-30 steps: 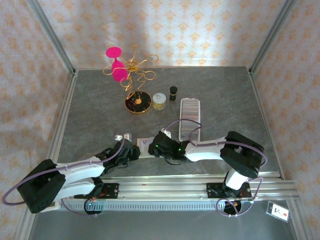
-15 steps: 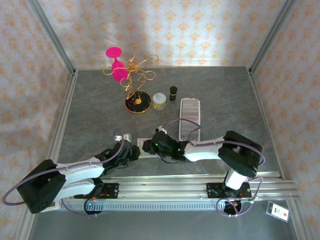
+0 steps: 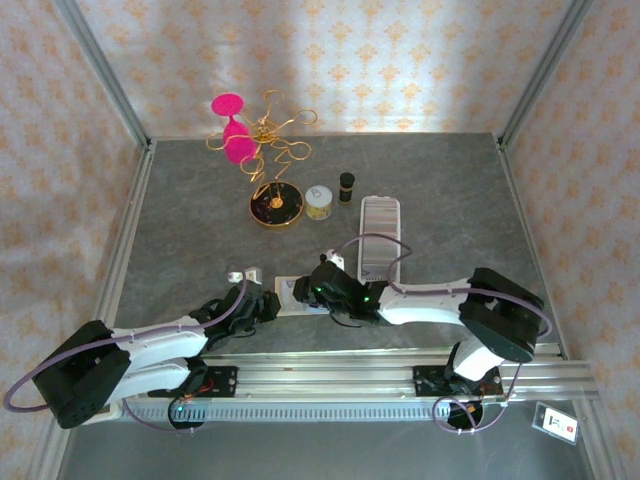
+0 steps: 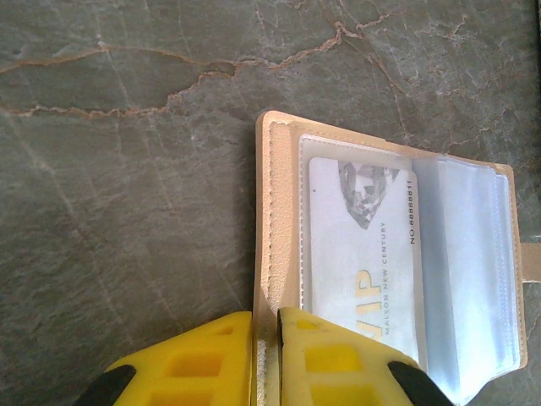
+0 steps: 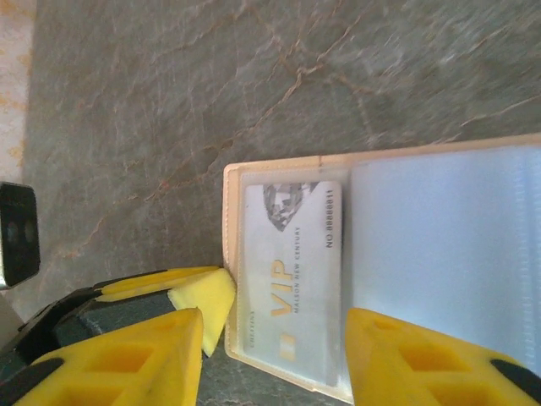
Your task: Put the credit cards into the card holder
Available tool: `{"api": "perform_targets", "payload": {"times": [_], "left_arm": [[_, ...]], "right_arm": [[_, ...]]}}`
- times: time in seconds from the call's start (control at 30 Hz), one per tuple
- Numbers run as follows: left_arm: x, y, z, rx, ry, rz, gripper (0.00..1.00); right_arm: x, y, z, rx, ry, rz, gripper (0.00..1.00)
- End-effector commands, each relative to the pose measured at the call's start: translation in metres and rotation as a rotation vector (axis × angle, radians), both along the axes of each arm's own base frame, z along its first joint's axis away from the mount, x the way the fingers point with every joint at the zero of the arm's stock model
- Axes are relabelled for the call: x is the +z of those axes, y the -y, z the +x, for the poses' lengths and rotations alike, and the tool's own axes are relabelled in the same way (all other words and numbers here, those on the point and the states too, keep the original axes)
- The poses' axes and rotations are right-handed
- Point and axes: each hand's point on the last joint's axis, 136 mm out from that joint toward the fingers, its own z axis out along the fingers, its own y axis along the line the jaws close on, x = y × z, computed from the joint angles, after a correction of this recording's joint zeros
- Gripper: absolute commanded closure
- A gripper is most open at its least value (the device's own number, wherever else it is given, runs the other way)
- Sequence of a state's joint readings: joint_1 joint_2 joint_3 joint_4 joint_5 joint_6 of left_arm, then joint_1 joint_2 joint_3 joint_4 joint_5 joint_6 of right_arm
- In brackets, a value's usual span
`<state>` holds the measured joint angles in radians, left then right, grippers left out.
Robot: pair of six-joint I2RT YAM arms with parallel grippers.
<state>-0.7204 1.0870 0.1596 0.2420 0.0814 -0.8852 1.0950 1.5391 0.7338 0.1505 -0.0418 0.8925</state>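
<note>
Two yellow fingers of your left gripper (image 4: pixel 266 338) are clenched on the left cover edge of the holder (image 4: pixel 277 194) and grip it where it lies open on the table (image 4: pixel 127 211). The right gripper (image 5: pixel 270 338) has its jaws released and standing well apart, and nothing is held between them. The VIP card (image 5: pixel 292 271) lies straight ahead of them, between the two fingers, inside the clear sleeve next to the gripped edge. Its long axis runs away from both grippers, parallel to that edge, so any further push must go along this line. The right arm is the one placed for it. The other half of the holder looks pale blue, and I cannot tell if a second card sits there.
</note>
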Motion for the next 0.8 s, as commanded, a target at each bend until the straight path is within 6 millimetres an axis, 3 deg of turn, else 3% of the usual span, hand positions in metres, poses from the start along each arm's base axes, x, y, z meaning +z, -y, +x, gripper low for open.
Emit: {"api": "perform_targets", "payload": {"times": [0.0, 0.5, 0.77], "left_arm": [[-0.015, 0.007, -0.021, -0.068, -0.086, -0.016, 0.86], [-0.013, 0.005, -0.021, -0.066, -0.081, -0.014, 0.86], [-0.017, 0.004, -0.024, -0.063, -0.087, -0.017, 0.86]], "right_arm": [[-0.02, 0.033, -0.002, -0.049, 0.017, -0.142, 0.49], [-0.063, 0.025, -0.01, 0.004, -0.073, -0.244, 0.48], [-0.048, -0.008, -0.01, 0.044, -0.07, -0.139, 0.47]]}}
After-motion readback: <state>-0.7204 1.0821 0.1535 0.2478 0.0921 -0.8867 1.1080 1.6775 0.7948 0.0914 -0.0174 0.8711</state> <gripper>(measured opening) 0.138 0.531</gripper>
